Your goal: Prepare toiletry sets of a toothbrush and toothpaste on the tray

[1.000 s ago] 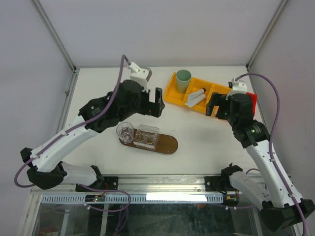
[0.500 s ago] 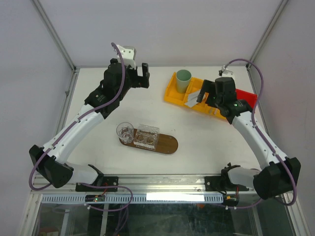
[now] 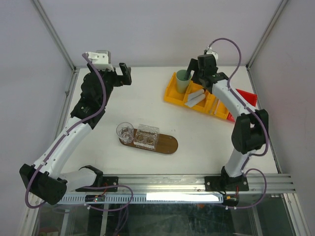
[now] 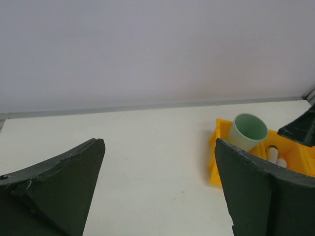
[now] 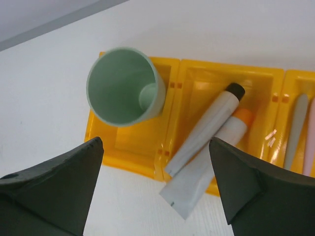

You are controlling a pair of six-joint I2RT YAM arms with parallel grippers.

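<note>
You have a white table (image 3: 206, 132) boxed in by plain pale walls (image 3: 157, 29), with aluminium posts (image 3: 54, 35) in the back corners and a metal rail (image 3: 167, 183) along the near edge, evenly lit

Bright, even light — soft shadows, sharp focus.

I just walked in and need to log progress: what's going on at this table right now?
Nothing is held yet. The right gripper hangs with jaws open over the yellow bin, above the mint-green cup and two white tubes; pale brushes lie in the next compartment. The left gripper, also open, is raised over the table's far left. The wooden tray near the arms holds two clear glasses but no tube or brush.
</note>
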